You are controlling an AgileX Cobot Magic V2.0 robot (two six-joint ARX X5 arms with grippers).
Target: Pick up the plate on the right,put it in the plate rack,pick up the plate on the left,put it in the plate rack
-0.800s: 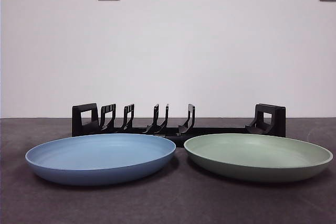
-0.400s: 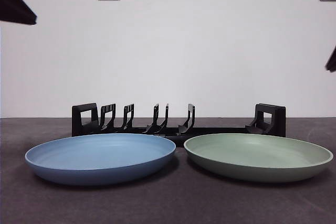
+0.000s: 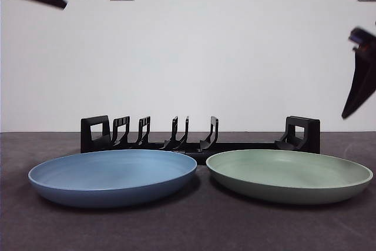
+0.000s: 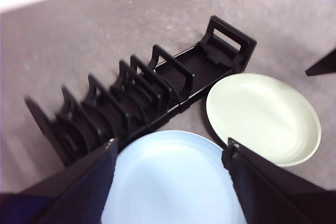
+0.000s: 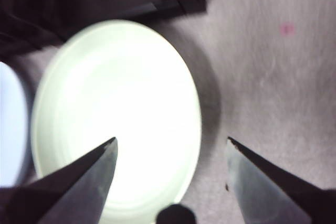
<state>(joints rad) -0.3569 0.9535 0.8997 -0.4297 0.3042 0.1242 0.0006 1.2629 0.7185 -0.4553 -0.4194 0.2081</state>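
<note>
overhead, both end effectors hang spread apart: right end effector (image 5: 170, 145) above green plate (image 3: 289, 174), left end effector (image 4: 170, 148) above blue plate (image 3: 111, 176).

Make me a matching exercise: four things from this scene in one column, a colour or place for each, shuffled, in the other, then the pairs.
Things:
1. left plate
2. right plate
3. plate rack
4. right gripper

Descriptions:
A. green
B. black, behind both plates
C. open, above the green plate's edge
D. blue

Pairs: 1-D, 2-A, 3-B, 4-C
</note>
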